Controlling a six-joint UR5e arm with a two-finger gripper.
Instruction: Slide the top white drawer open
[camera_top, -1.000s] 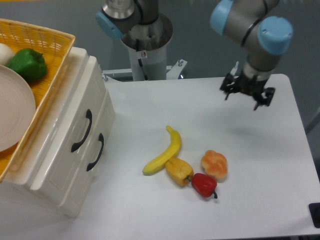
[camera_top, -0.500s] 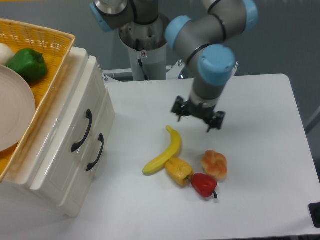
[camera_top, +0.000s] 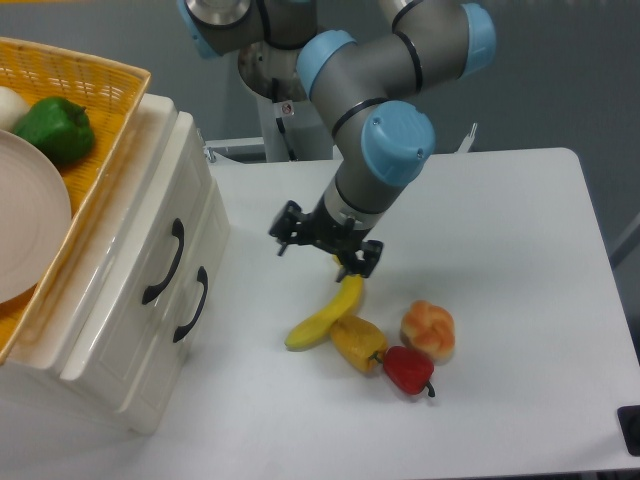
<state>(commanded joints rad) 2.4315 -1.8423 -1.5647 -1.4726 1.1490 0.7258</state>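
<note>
White table (camera_top: 500, 230), top white drawer (camera_top: 150, 240) front facing right

A yellow wicker basket (camera_top: 118, 150) is sitting on the cream-white plastic drawer cabinet (camera_top: 120, 300), left of a curved yellow banana (camera_top: 325, 315).

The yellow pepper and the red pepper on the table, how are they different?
The yellow pepper is a bit bigger than the red pepper. The yellow pepper touches the banana, while the red pepper lies on its other side, nearer the table's front edge. The red pepper shows a dark curved stem; a short dark stem shows on the yellow pepper. Both lie loose on the table, side by side.
</note>
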